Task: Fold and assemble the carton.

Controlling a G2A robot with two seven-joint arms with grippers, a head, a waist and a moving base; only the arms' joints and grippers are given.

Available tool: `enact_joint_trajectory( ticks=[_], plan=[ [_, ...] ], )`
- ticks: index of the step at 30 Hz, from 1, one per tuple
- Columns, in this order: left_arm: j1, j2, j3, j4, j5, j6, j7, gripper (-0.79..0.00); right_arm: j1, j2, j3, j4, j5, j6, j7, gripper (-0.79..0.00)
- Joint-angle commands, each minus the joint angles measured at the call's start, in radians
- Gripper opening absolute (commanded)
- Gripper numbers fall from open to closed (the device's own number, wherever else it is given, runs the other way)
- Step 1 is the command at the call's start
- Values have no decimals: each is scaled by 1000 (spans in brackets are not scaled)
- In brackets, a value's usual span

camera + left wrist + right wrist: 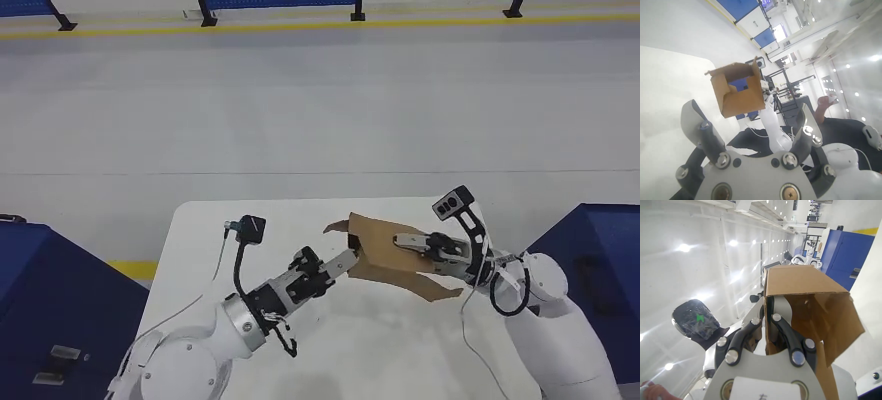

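1. A white desk [250, 230] with rounded corners is shown from above in the lower middle of the frame, standing on a pale floor [320, 120].
2. A brown cardboard carton [385, 255] is seen over the right-of-centre part of the desk. It is opened into a box-like tube, and loose flaps are spread at its ends.
3. The right hand [412, 241] is placed at the carton's right side in the top view, with its arm running to the lower right corner.
4. In the right wrist view, the right hand [765, 313] is clenched on one wall of the carton [800, 281]. Its fingers [755, 312] are pressed together there, one outside the wall and one inside.
5. The left hand [338, 266] is found just beside the carton's left end in the top view, with its arm running to the lower left corner.
6. In the left wrist view, the left hand [745, 105] is released and its fingers [691, 113] are spread wide. The carton [742, 100] is seen beyond them in the middle of the frame, apart from the fingertips. An open end is turned toward the camera, and the desk [668, 75] lies at the left.
7. The carton appears raised off the desk, though this cannot be told for certain.
8. Blue cabinets [50, 290] are seen at the lower left and right edges of the top view, and a yellow line [300, 26] is painted across the floor at the top.
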Motion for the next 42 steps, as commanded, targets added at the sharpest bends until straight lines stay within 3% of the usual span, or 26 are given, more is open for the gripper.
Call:
enact_joint_trajectory(
  ticks=[1,14,30,42],
  plan=[
    [-9,-2,24,9,12,18,8,0,-9,2,5,-12,-24,-7,2,-785],
    [-111,-18,83,115,7,124,65,0,-33,4,9,-45,-81,-41,4,-785],
    [-107,-16,60,140,1,178,47,0,-32,6,28,-42,-78,-39,1,-785],
    [-149,-19,84,192,-1,187,26,0,-11,4,15,-47,-76,-33,3,-785]
  ],
)
